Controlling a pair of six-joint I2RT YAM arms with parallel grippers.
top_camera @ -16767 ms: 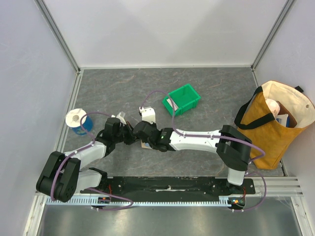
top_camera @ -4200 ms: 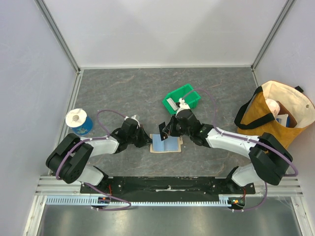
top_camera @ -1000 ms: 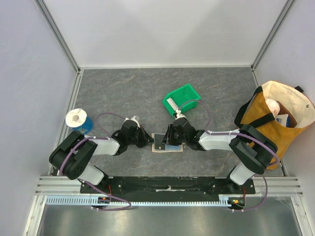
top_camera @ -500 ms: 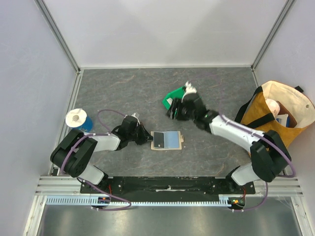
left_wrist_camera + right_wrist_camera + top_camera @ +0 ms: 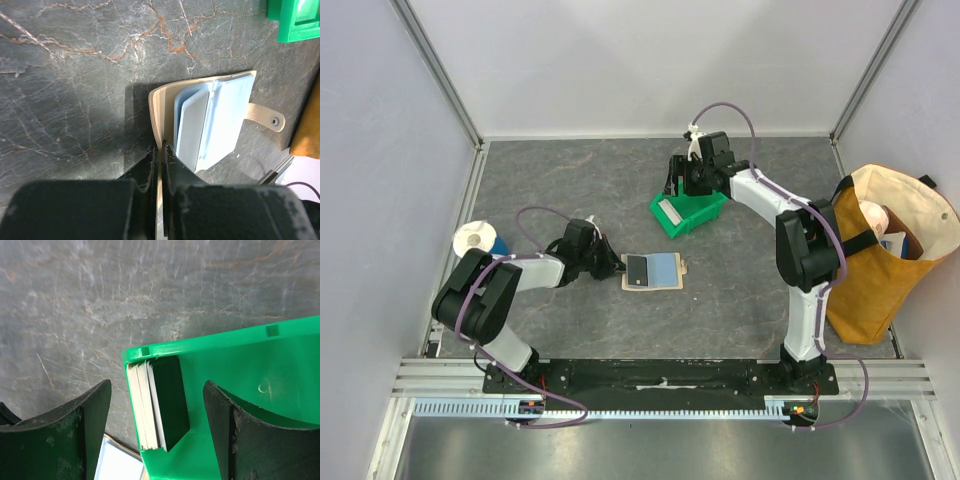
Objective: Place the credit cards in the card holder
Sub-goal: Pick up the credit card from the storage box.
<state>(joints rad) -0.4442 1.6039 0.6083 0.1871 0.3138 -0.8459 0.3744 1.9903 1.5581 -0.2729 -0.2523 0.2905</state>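
While pinching the edge of the open card holder (image 5: 655,271) on the table (image 5: 570,190) with left fingers (image 5: 146,167) clamped, hovers right fingers (image 5: 92,420) spread over credit cards (image 5: 160,405) stacked in green bin (image 5: 280,365); looks partway done, dark card in, several left.

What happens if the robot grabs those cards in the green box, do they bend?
Probably not: the cards look flat and straight, so likely stiff and light. Their smooth faces may slip. Propped against the green box wall, they might topple if nudged.
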